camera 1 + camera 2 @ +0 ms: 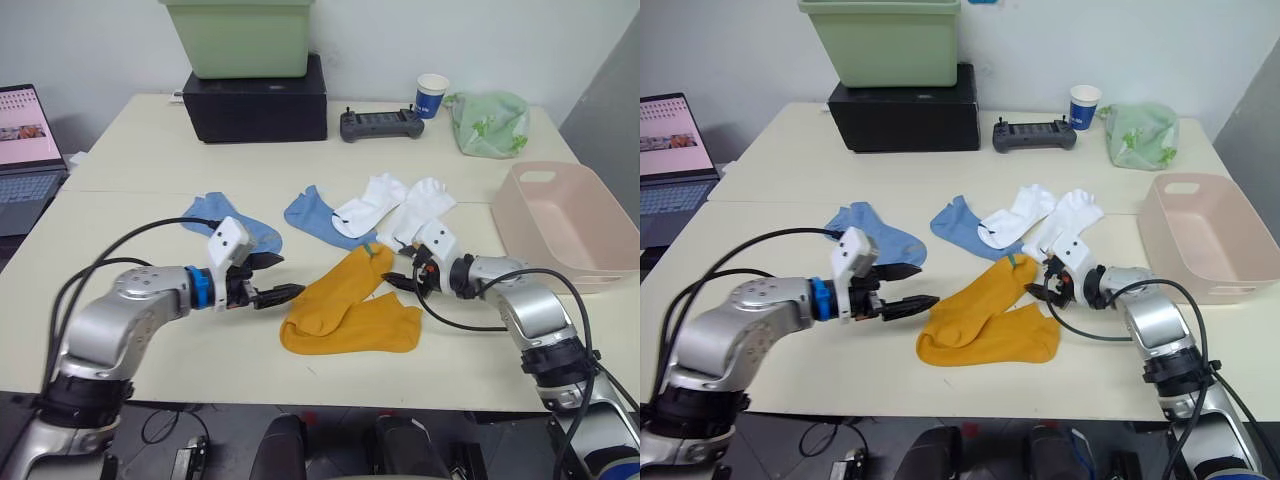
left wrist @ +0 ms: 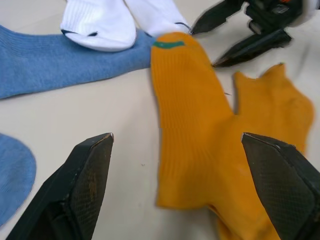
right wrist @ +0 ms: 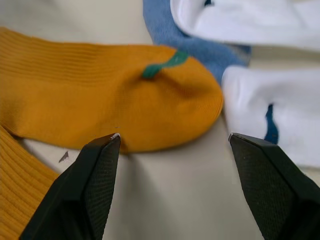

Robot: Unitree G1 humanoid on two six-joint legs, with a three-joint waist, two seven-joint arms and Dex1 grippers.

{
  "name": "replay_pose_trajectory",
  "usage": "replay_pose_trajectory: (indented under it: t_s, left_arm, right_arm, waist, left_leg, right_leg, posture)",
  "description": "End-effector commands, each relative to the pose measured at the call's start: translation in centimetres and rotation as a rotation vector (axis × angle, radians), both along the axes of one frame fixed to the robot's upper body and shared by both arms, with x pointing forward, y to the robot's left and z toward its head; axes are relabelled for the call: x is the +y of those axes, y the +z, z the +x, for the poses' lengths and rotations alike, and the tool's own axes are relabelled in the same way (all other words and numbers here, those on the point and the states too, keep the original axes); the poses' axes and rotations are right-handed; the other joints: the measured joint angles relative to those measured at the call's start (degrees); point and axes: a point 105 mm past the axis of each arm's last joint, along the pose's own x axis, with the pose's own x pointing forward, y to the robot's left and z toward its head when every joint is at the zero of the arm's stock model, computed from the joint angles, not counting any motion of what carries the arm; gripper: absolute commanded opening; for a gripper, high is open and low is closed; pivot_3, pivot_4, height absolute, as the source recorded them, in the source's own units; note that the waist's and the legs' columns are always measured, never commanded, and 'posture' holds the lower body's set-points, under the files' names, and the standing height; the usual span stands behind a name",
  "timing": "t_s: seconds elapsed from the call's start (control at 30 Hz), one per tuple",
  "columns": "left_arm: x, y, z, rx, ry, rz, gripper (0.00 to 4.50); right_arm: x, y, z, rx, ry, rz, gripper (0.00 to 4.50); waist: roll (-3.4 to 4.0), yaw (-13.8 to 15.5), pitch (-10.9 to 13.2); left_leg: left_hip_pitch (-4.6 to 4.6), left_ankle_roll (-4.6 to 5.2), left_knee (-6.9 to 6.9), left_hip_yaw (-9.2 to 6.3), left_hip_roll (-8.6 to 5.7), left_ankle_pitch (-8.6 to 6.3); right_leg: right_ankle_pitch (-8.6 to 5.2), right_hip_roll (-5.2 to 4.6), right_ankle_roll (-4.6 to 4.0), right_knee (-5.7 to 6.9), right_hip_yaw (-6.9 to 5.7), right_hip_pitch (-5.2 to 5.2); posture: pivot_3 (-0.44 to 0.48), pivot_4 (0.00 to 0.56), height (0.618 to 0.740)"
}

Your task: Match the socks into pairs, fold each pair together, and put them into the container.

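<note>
Two mustard socks lie overlapped at the table's near middle. The left gripper, fingers spread open, hovers just left of them. The right gripper, also open, sits at their right, by the green-tabbed cuff.

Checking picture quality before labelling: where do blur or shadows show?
Left wrist view: the mustard sock and right gripper look smeared. Right wrist view: white socks are soft, with shadow under the sock's edge. Eye views: even light, faint shadows.
</note>
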Motion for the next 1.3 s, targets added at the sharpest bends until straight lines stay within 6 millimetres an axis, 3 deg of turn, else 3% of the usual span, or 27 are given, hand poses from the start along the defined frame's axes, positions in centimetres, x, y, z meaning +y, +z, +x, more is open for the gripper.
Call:
replay_pose_trajectory:
  t_s: [0.03,0.13,0.33,0.37,0.47,0.73,0.87,1.2,1.3]
  left_arm:
    - [-1.7,-0.3,1.1,-0.052,-0.057,0.027,4.25]
    - [-2.3,-1.5,1.4,-0.031,-0.093,0.077,4.25]
    - [-0.8,-1.7,1.7,-0.01,-0.061,0.114,4.25]
    - [-0.5,-1.7,1.7,0.0,-0.053,0.112,4.27]
    - [-0.1,-2.3,1.3,0.032,-0.064,0.127,3.65]
    - [0.0,-2.9,0.3,0.096,-0.079,0.083,1.16]
    - [0.1,-2.9,0.3,0.098,-0.071,0.083,0.04]
    - [-0.2,-2.1,-0.1,0.111,-0.079,0.036,0.04]
    - [-1.0,-0.3,-1.3,0.137,-0.133,-0.058,0.04]
  right_arm:
    - [0.3,1.6,-0.1,0.019,-0.033,0.072,3.72]
    - [0.6,1.3,-0.1,0.073,-0.066,0.116,3.72]
    - [2.1,1.7,0.6,0.148,-0.119,0.25,3.72]
    - [2.2,1.8,0.7,0.153,-0.123,0.263,3.54]
    - [2.4,1.9,0.8,0.16,-0.131,0.29,2.79]
    - [2.2,2.5,0.6,0.132,-0.123,0.304,0.07]
    - [2.6,3.6,0.5,0.096,-0.096,0.337,0.0]
    - [3.2,6.4,0.3,0.027,-0.023,0.369,0.0]
    - [3.3,7.6,0.2,-0.001,0.009,0.379,0.0]
  waist:
    - [0.0,0.0,0.0]
    - [0.0,-0.2,0.0]
    - [0.0,-0.5,0.0]
    - [0.0,-0.5,0.0]
    - [0.0,-0.4,0.0]
    - [0.0,-0.3,0.0]
    - [0.0,-0.3,0.0]
    - [0.0,-0.3,0.0]
    - [0.0,-0.3,0.0]
  left_leg:
    - [-0.01,0.0,0.0,0.02,-0.01,0.0]
    - [-0.03,0.0,0.0,0.02,0.0,0.0]
    - [0.01,0.01,-0.01,-0.01,0.05,0.0]
    - [0.01,0.0,0.0,-0.02,0.05,0.01]
    - [0.0,0.0,0.02,0.02,0.02,0.01]
    - [-0.05,0.01,0.03,0.04,0.02,0.0]
    - [-0.19,0.01,0.03,0.05,0.03,0.01]
    - [-0.39,0.0,0.07,0.05,0.03,0.02]
    - [-0.45,0.0,0.07,0.05,0.04,0.02]
  right_leg:
    - [0.0,0.0,0.0,0.0,0.03,-0.02]
    - [0.0,0.0,0.0,0.01,0.03,-0.04]
    - [0.0,0.06,0.0,0.28,0.03,-0.16]
    - [-0.01,0.06,-0.01,0.31,0.03,-0.16]
    - [-0.01,0.04,0.0,0.37,0.05,-0.19]
    - [-0.01,0.03,0.0,0.41,0.06,-0.28]
    - [-0.01,0.03,0.0,0.64,0.09,-0.59]
    - [-0.01,0.04,0.0,0.75,0.08,-0.85]
    - [-0.01,0.03,0.0,0.73,0.08,-0.9]
  posture:
    - [0.0,0.15,0.74]
    - [0.0,0.15,0.74]
    - [0.0,0.15,0.74]
    - [0.0,0.15,0.74]
    - [0.0,0.15,0.74]
    - [0.0,0.15,0.74]
    - [0.0,0.15,0.74]
    - [0.0,0.15,0.74]
    - [0.0,0.15,0.74]
